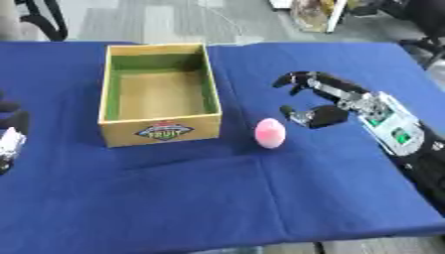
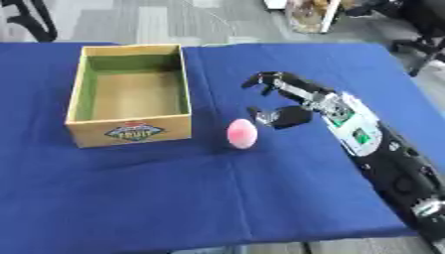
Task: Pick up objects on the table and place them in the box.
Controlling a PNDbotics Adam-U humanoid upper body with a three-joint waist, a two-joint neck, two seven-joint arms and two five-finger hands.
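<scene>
The right hand (image 1: 334,101) is hovering above the blue cloth, spread wide and holding nothing, its fingers arching forward and its thumb hanging below them, with a clear gap between the two. The pink ball (image 1: 270,133) is sitting just off the thumb side of that hand, toward the robot's left and slightly nearer the robot, not touching it. The box (image 1: 160,128) is standing farther out on that same side, beyond the ball and apart from it, and is looking empty. To do this step well, the hand is probably needing to slide left and drop until the ball is lying between thumb and fingers, then close around its widest part; a touch from one side only would likely send it rolling. The ball is looking smooth and evenly round, its material unclear. The box is looking like cardboard, rectangular and open-topped, yellow outside with green inner walls and a printed label on its near face. The left hand (image 1: 10,141) is showing only partly at the far edge, its fingers not readable.
</scene>
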